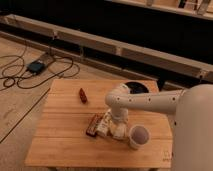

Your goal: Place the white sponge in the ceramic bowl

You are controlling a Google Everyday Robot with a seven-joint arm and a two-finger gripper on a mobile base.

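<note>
The gripper [117, 125] hangs from the white arm [150, 102] and is low over the middle of the wooden table [65, 145]. An off-white block, seemingly the white sponge [119, 132], lies right under and against the gripper, partly hidden by it. The dark ceramic bowl [137, 88] sits at the table's far edge, behind the arm, which covers part of it.
A white bottle [103, 125] lies just left of the gripper, next to a brown packet [93, 124]. A white cup [138, 136] stands just right of it. A small red object [82, 95] lies at the far left. Cables [30, 70] lie on the floor to the left.
</note>
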